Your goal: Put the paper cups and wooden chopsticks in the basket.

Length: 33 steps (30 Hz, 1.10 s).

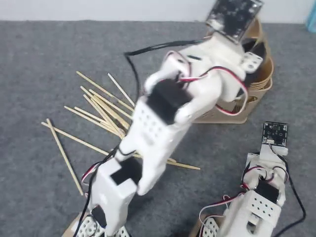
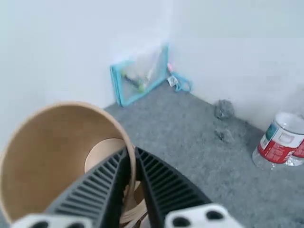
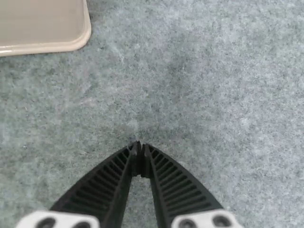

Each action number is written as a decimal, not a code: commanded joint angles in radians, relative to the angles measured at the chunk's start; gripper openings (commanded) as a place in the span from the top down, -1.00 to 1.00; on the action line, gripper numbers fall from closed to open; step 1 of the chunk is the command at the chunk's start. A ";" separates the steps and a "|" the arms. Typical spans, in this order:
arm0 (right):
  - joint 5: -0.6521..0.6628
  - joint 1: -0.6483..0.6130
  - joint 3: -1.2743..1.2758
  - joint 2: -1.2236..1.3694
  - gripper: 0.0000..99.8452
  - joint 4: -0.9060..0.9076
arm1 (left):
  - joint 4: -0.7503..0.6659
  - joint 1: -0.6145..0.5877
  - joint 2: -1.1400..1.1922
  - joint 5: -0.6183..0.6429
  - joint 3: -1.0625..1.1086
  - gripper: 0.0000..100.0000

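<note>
White shells and black servos are noted on left arm [image 1: 158, 133] (centre) and right arm [image 1: 261, 202] (lower right). Red-white cables [image 1: 232, 111] are looped alongside; fingers [image 3: 107, 190] are ribbed, black.

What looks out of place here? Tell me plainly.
The wooden chopsticks lie scattered and crisscrossed on the table beside the basket, not in it. The left tool is shut on a paper cup at its rim. Nothing looks spilled or broken.

Matt paper cup [image 2: 47, 152]; wooden chopsticks [image 1: 105, 115]; rough grey carpet [image 3: 213, 71].
</note>
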 commanded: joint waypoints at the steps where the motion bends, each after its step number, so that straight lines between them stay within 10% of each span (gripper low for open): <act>1: 0.017 0.013 -0.008 -0.022 0.98 -0.021 | -0.032 0.006 0.029 -0.012 -0.028 0.97; 15: 0.017 0.012 -0.008 -0.022 0.98 -0.022 | 0.015 0.049 0.133 -0.061 -0.031 0.96; 22: 0.017 0.012 -0.008 -0.022 0.98 -0.022 | 0.018 0.037 0.130 -0.054 -0.035 0.49; 33: 0.017 0.012 -0.008 -0.022 0.98 -0.021 | 0.106 0.055 -0.025 -0.063 -0.094 0.87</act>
